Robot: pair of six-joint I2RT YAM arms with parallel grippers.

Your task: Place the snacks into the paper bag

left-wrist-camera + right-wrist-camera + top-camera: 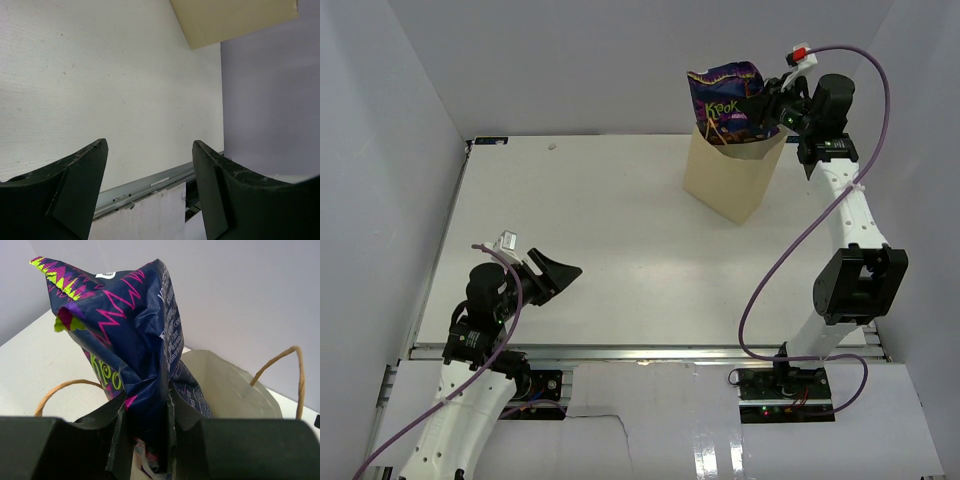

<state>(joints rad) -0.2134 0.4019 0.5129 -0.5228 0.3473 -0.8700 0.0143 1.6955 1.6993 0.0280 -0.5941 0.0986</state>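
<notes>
Right fingers (115, 435): clenched on the lower part of the dark blue packet (135, 325), one pad pressed to each side of the crumpled foil; seen from above (767, 100) at the far right of the desk (620, 230).

Dark blue packet (725, 100): held upright over the open mouth of the paper bag (725, 180), its lower end sunk just within the rim and most of its length left above it; pink zigzags and yellow-green lettering were shown on its face.

Paper bag (225, 385): stood upright on the desk at the far right, mouth open, with one of the cord handles (300, 380) raised on each side of the packet.

Left fingers (75, 185): released and spread wide, with only bare desk (100, 75) seen between them; held above the near left corner (558, 270), well apart from the bag.

Right arm (845, 210): stretched up from its base to the bag, with a purple cable (770, 280) looped beside it.
</notes>
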